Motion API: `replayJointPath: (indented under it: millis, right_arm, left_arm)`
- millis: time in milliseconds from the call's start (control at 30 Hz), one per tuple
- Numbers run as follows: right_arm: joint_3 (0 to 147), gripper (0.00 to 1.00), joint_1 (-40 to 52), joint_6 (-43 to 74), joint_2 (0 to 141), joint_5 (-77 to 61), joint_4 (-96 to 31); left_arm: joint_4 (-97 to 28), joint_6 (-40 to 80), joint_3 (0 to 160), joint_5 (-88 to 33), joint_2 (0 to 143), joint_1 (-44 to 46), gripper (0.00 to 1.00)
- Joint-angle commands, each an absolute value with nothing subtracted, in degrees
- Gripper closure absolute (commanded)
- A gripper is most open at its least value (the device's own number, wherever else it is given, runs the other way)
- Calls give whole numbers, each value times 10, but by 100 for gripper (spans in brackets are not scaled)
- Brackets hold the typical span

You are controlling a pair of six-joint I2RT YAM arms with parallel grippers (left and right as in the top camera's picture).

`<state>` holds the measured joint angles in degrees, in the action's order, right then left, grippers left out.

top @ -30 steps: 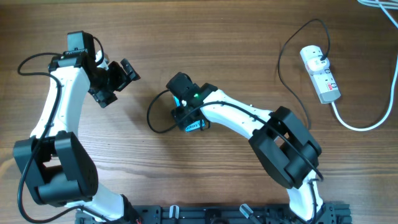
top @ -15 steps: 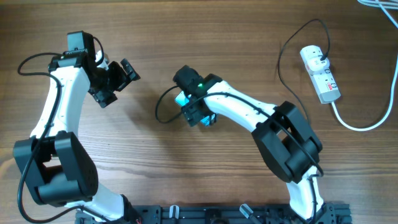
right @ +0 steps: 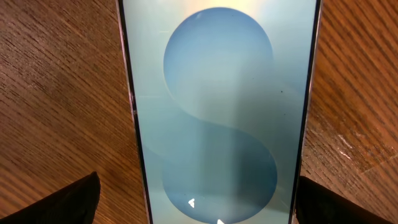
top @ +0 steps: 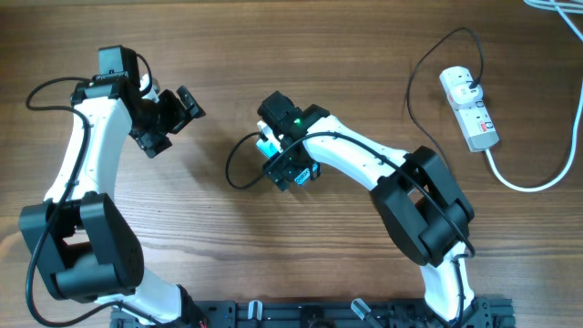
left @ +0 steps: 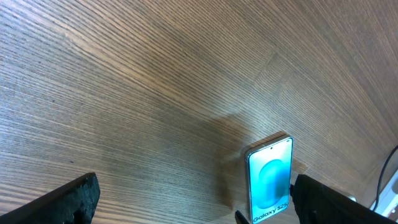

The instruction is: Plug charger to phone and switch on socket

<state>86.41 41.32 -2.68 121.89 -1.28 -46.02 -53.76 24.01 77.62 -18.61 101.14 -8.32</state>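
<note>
Phone (left: pixel 270 180) vertical in frame, lettering lowermost

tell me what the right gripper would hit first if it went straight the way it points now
The phone: its screen fills the right wrist view, dead ahead of the right gripper, whose jaws stand open. The gap left is unclear.

Robotics lab workbench: wood-grain table (top: pixel 319 55), robot arms (top: pixel 75 150) on black base rail (top: pixel 301 314).
</note>
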Motion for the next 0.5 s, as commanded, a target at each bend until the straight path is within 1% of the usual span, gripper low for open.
replayJointPath:
  millis: [0,133,233,467]
  right_arm:
    - [878,1,422,-13,1234,-10,-457]
    - [878,3,465,8,1234,-1,-440]
    - [877,0,473,78,1234,26,-421]
    - [877,0,473,217,1234,63,-357]
  left_arm:
    - [-537,227,777,-195,1010,-85,0]
    - [-537,227,777,-195,1010,-85,0]
    - [-537,227,777,-195,1010,-85,0]
    - [-538,227,777,-195,1010,-85,0]
